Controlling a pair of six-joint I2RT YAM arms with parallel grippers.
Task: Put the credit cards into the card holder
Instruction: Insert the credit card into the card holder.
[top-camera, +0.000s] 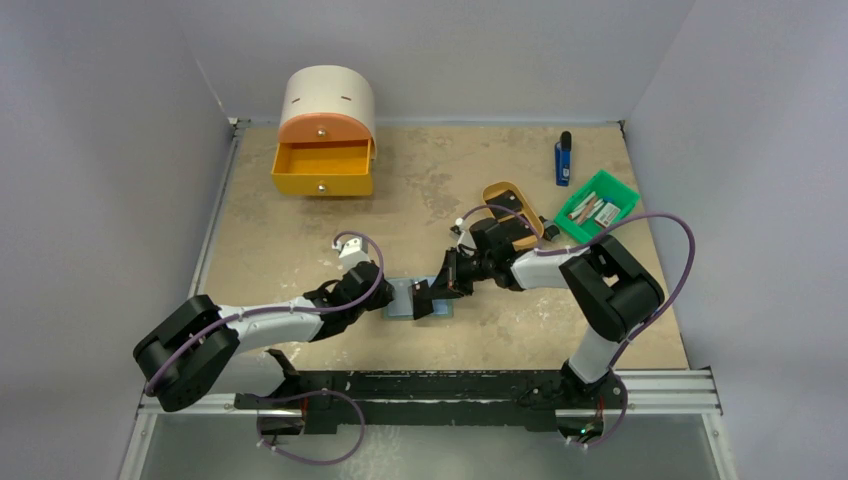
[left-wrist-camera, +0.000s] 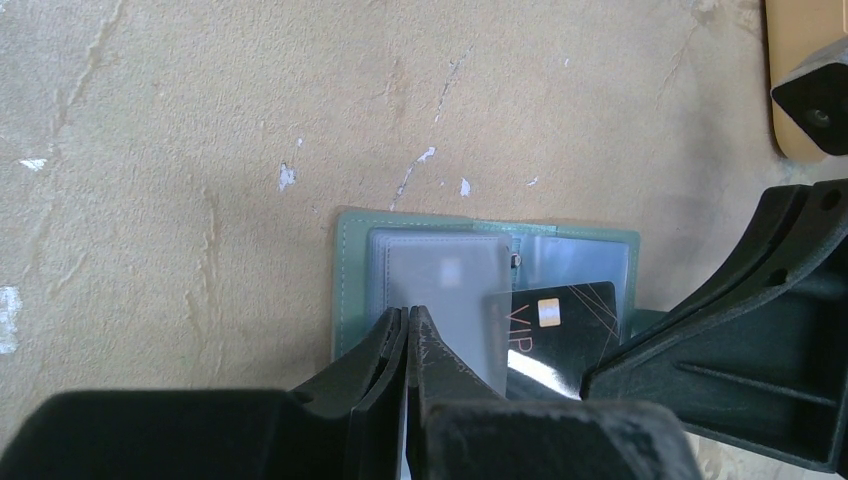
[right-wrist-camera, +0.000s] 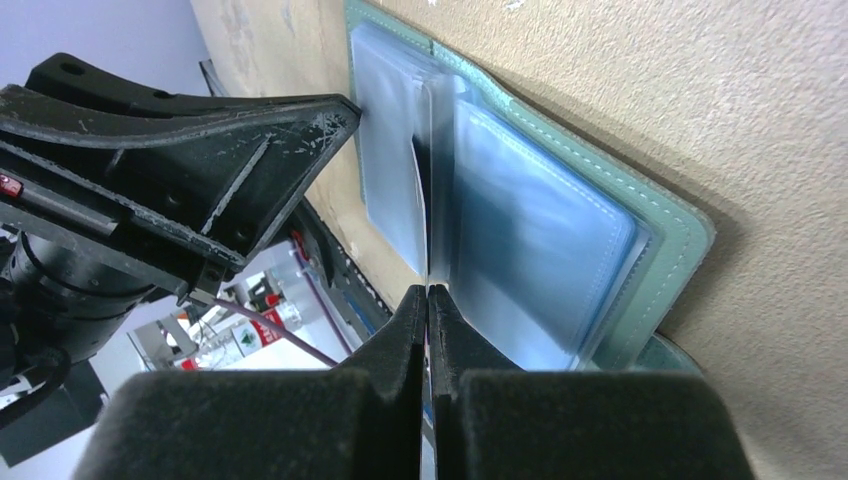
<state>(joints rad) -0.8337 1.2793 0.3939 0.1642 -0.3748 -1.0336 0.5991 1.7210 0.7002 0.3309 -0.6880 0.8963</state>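
Observation:
The card holder (top-camera: 402, 296) lies open on the table between both grippers, with a grey-green border (left-wrist-camera: 350, 260) and pale blue-grey pockets (right-wrist-camera: 540, 250). My left gripper (left-wrist-camera: 407, 318) is shut on the lower edge of a clear pocket leaf (left-wrist-camera: 440, 275). A black credit card (left-wrist-camera: 570, 325) marked VIP, with a light chip, is tilted with its left part under that leaf. In the right wrist view the credit card (right-wrist-camera: 421, 200) shows edge-on as a dark strip, and my right gripper (right-wrist-camera: 428, 295) is shut on it. In the top view my left gripper (top-camera: 392, 296) and right gripper (top-camera: 437, 290) nearly meet.
An orange and white drawer unit (top-camera: 325, 150) with its drawer open stands at the back left. A tan oval tray (top-camera: 495, 191), a bright green bin (top-camera: 618, 190) and a blue stick (top-camera: 564, 160) sit at the back right. Grey walls close in the table.

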